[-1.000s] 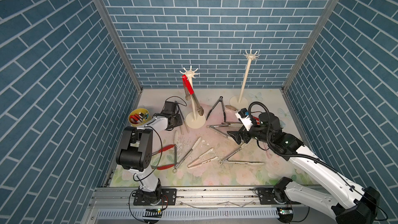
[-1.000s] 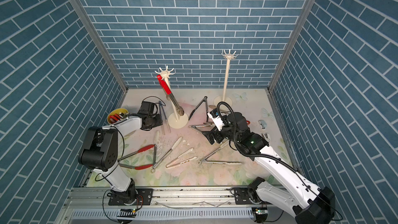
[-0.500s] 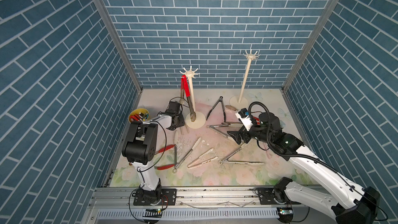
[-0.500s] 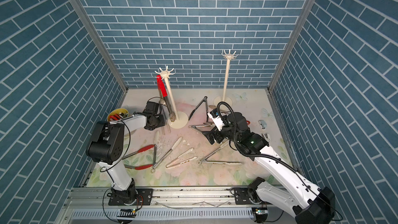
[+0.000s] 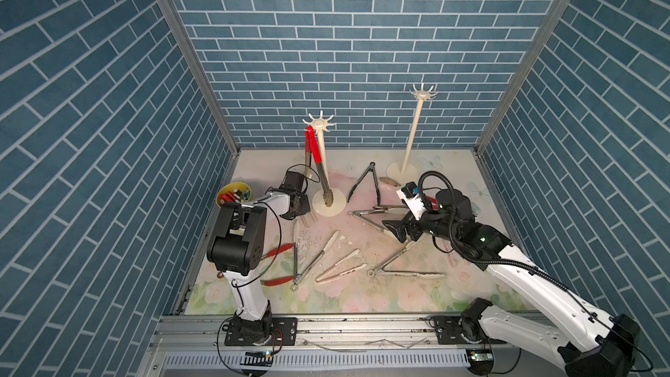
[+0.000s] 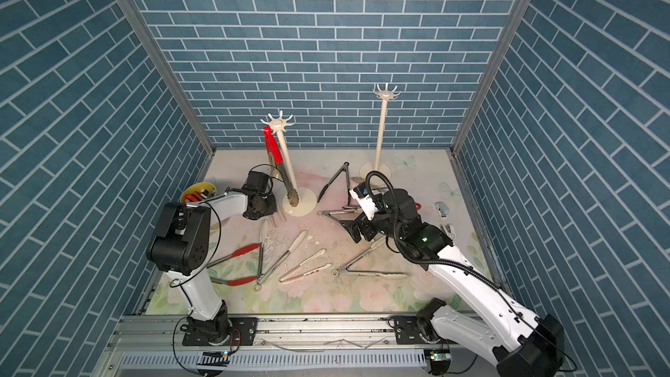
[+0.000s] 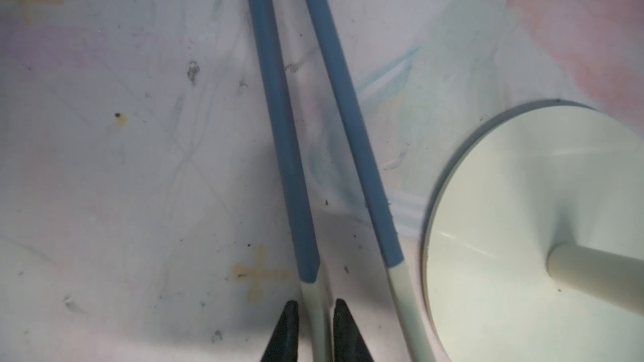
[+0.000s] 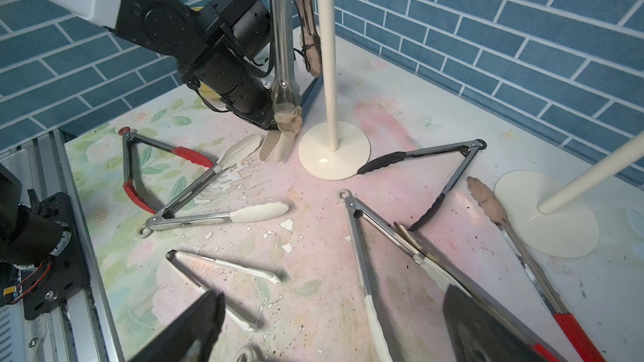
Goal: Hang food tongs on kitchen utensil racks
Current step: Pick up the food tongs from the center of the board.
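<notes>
— Starting from the front rail, any progress to count?

— Little so far. Nearest, flat on the table [image 5: 326, 299]: red-tipped tongs [image 5: 279, 279], long cream-tipped tongs [image 5: 316, 258], a small cream pair [image 5: 339, 264] and wide-splayed steel tongs [image 5: 406, 274]. All still to hang.

— And the right gripper [image 8: 333, 292]?

— Hovers over another steel pair [image 5: 366, 212], fingers spread wide, gripping nothing.

— Left gripper [image 7: 315, 311]?

— Sits low, just beside the base of the near rack [image 7: 505, 203]. Fingers [image 7: 285, 336] closed on one pale arm of the blue tongs [image 7: 278, 116], flat on the table. Not lifted yet, so not counted.

— Further back?

— Black-tipped tongs [image 5: 361, 181] on the table, between the two racks. Only one pair up: red-handled tongs [image 5: 314, 150], hooked on the near rack's crown, tips low near its base. Far rack [image 5: 414, 132] bare.

— Verdict?

— Early days, by the look of it: one hung, every other pair left.
</notes>
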Controlling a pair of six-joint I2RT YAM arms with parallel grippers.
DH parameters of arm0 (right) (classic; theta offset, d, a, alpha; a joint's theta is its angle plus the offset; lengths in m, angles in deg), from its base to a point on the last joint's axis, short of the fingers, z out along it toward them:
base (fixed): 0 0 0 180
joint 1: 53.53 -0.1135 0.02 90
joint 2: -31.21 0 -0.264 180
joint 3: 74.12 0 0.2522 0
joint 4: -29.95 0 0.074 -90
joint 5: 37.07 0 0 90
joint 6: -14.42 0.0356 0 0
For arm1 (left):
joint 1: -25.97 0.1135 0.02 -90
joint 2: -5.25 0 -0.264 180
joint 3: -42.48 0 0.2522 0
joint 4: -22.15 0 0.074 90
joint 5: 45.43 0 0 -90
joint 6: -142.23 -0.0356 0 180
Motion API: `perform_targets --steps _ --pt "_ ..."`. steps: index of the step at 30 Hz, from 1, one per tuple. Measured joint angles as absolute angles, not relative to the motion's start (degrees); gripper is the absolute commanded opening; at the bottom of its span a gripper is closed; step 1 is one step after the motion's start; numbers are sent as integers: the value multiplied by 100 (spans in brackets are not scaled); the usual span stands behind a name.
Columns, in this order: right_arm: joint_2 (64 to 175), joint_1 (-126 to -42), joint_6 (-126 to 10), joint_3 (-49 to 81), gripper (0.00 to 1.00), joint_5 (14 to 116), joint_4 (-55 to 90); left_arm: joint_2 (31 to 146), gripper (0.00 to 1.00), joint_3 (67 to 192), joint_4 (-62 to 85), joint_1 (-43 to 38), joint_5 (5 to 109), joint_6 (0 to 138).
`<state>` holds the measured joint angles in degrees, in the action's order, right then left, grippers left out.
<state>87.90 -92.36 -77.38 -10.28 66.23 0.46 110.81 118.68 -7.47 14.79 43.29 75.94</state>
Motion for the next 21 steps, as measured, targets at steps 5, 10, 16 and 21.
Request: perform_targets --steps 5,10,16,21 --pt "8790 -9236 -7740 -1028 99 6621 46 10917 7 11868 -900 1556 4255 7526" --pt "8790 -9236 -7740 -1028 99 6621 48 10611 1 11863 -1037 1628 4172 7469" --pt "8790 -9236 -7740 -1028 99 6621 48 10156 0 11857 -1068 1691 4104 7421" --pt "8790 -9236 -7740 -1028 99 6619 48 9791 0 11756 -1088 1763 4063 7401"
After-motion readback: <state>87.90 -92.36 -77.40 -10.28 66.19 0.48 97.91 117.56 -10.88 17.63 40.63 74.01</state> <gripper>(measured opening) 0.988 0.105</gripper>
